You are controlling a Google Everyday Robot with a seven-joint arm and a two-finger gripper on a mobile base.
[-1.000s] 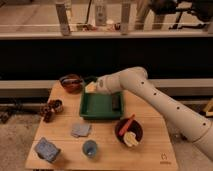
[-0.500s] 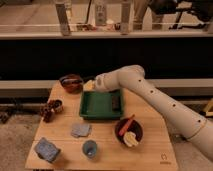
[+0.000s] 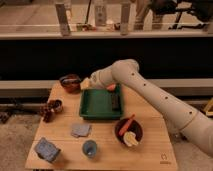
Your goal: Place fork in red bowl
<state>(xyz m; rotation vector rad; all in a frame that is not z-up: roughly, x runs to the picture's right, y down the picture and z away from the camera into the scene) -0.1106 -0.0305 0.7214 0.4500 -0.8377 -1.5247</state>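
Note:
The red bowl (image 3: 70,82) is small and round, reddish-brown outside and dark inside. It stands at the back left of the wooden table (image 3: 150,155). My gripper (image 3: 85,83) is at the end of the white arm, right beside the bowl's right rim and high above the table. A pale tip shows at the gripper's end. I cannot make out the fork as a separate thing; it may be hidden at the gripper.
A green tray (image 3: 97,114) in the middle of the table holds a dark object (image 3: 115,102) and an orange piece (image 3: 111,87). A wider dark maroon bowl (image 3: 120,135) holds a carrot and a banana. A dark cup (image 3: 55,105), grey cloth (image 3: 80,130), blue cup (image 3: 90,148) and blue-grey block (image 3: 46,149) lie to the left and front.
My gripper has moved a little to the left, closer to the red bowl's rim. Nothing else on the table has moved.

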